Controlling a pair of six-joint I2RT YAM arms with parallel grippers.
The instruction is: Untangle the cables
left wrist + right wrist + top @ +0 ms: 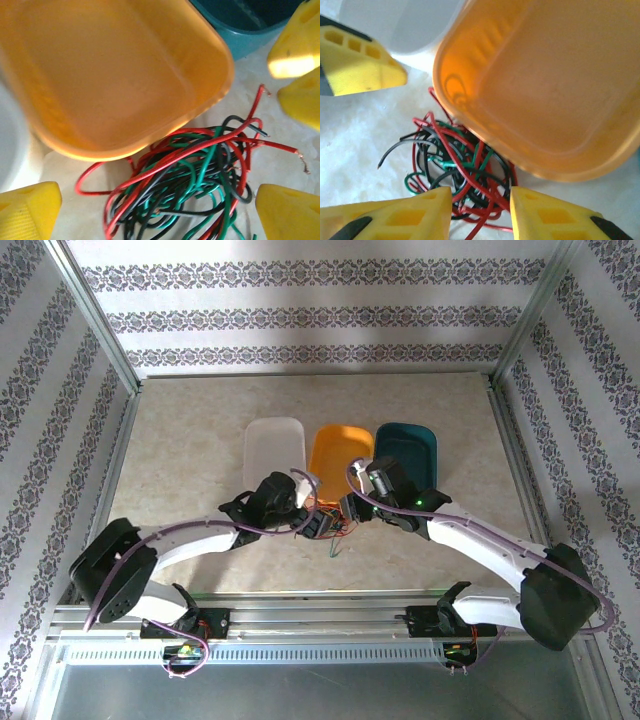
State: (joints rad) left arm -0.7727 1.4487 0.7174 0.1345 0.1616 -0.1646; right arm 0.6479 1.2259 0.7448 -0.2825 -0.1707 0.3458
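A pale white tray [273, 450] sits on the tabletop [190, 440], just left of the orange tray [340, 455], their rims close together. The left arm reaches in from the left. Its left claw [312, 522] hangs just short of the orange tray's near rim, on that rim's left side. In the left wrist view this claw [160, 215] is released. Its yellow fingers [27, 210] are spread wide at the bottom corners and grasp nothing.

The cables [190, 185] lie between those fingers as a loose knot of red, green and black strands. They rest on the tabletop against the orange tray's near edge, and a few red loops run under its rim. One red end with bare copper strays off to the right of the heap. From above, the tangle [335, 530] sits right at the orange tray's near end, with one thin green end trailing away from the tray.

The right claw [352, 510] comes in from the right, also at the orange tray's near rim. In the right wrist view this claw [480, 215] is half parted. Its fingers [405, 217] straddle the near part of the knot, with several red and black strands in the gap, not pinched.

A dark teal tray [410, 448] stands just right of the orange tray.
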